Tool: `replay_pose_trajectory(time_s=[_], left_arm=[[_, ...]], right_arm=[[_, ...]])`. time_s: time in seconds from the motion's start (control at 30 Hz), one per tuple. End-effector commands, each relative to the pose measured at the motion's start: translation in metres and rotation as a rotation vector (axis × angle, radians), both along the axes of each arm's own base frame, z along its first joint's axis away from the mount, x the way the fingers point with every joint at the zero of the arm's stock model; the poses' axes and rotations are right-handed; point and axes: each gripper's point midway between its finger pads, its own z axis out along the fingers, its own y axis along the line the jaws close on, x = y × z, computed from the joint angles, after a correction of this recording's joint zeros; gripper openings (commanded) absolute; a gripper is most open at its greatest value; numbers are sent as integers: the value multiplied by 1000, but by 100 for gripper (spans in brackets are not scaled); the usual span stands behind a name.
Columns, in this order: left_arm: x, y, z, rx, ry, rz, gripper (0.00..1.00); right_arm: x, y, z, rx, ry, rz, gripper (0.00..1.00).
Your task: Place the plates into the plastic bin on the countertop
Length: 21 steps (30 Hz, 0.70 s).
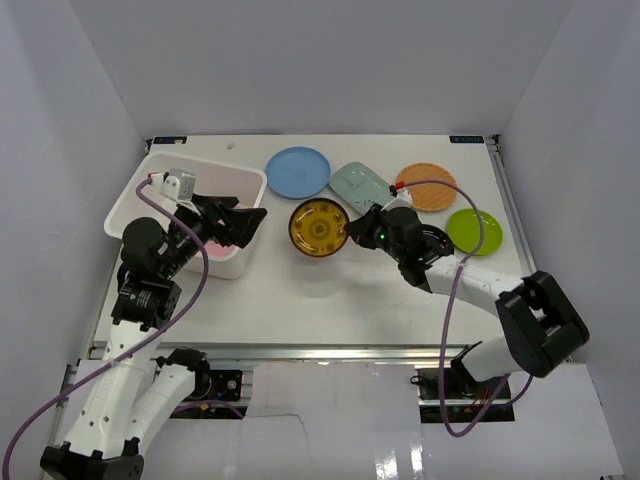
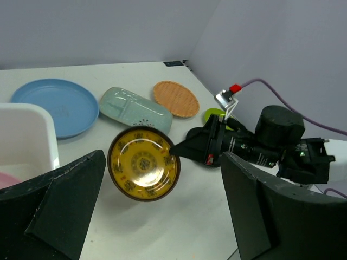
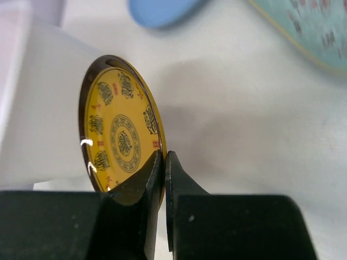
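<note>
**Right Arm Grips Patterned Plate by Its Rim**

The right gripper (image 1: 351, 228) is clenched on the edge of the yellow plate with dark pattern (image 1: 319, 228). Its two fingers (image 3: 153, 179) are nearly closed, with only the plate's thin rim between them. The plate stands tilted on edge beyond the fingertips, lifted off the countertop (image 1: 330, 310).

The left gripper (image 1: 255, 225) hangs with its jaws spread wide and nothing between them, over the plastic bin's (image 1: 225, 265) near-right wall. A pink plate (image 2: 6, 179) shows inside the bin, just beside the left jaw.

Seen from the left wrist, the held plate is framed between that gripper's open fingers (image 2: 59, 206). Behind the right jaws lie the blue plate (image 1: 298, 172), the pale green dish (image 1: 360, 183), the orange plate (image 1: 425, 186) and the lime plate (image 1: 474, 231).
</note>
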Motion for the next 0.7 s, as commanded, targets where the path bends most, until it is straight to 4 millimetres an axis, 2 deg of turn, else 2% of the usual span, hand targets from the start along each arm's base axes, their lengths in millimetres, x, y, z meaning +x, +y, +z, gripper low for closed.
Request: replay_pose_trajectory(time_s=[0.0, 0.03, 0.1, 0.13, 0.2, 0.23, 0.27, 0.3, 0.33, 0.37, 0.4, 0.43, 0.47, 0.5, 0.53, 0.57, 0.6, 0.63, 0.67], left_arm=[[-17, -7, 38, -40, -102, -55, 98], [-20, -8, 49, -50, -125, -61, 98], [-26, -9, 62, -62, -153, -71, 98], [-29, -9, 69, -68, -167, -73, 98], [-38, -8, 85, -88, -200, -79, 98], [-40, -7, 89, -96, -210, -74, 98], [-44, -5, 97, -106, -229, -72, 98], [-45, -3, 100, -116, -233, -59, 98], [-44, -2, 102, -120, -233, -50, 98], [-45, -1, 104, -124, -238, -47, 98], [-46, -1, 105, -125, -242, -43, 98], [-44, 1, 104, -128, -239, -33, 98], [-43, 1, 103, -129, -236, -28, 98], [-42, 2, 102, -126, -234, -21, 98], [-40, 2, 101, -126, -231, -13, 98], [-40, 3, 100, -127, -226, -9, 98], [-39, 3, 97, -126, -222, -5, 98], [-38, 4, 96, -127, -218, 1, 98], [-36, 5, 95, -127, -214, 10, 98]], right_arm=[[7, 16, 95, 18, -260, 54, 8], [11, 27, 128, 46, -317, 65, 8], [7, 49, 151, 51, -365, 107, 8], [14, 64, 173, 70, -406, 115, 8], [18, 87, 190, 75, -435, 134, 8], [26, 102, 180, 55, -423, 149, 8], [32, 116, 209, 83, -467, 151, 8], [33, 130, 215, 78, -474, 158, 8], [43, 148, 196, 34, -453, 177, 8], [50, 161, 227, 58, -493, 175, 8], [48, 175, 232, 56, -504, 182, 8], [57, 192, 211, 15, -490, 192, 8], [61, 203, 242, 50, -536, 182, 8], [61, 215, 238, 29, -524, 192, 8], [70, 233, 209, -11, -491, 206, 8], [72, 243, 208, -14, -494, 218, 8], [71, 255, 232, 18, -526, 222, 8], [76, 270, 206, -9, -505, 234, 8], [74, 281, 201, -17, -511, 244, 8]])
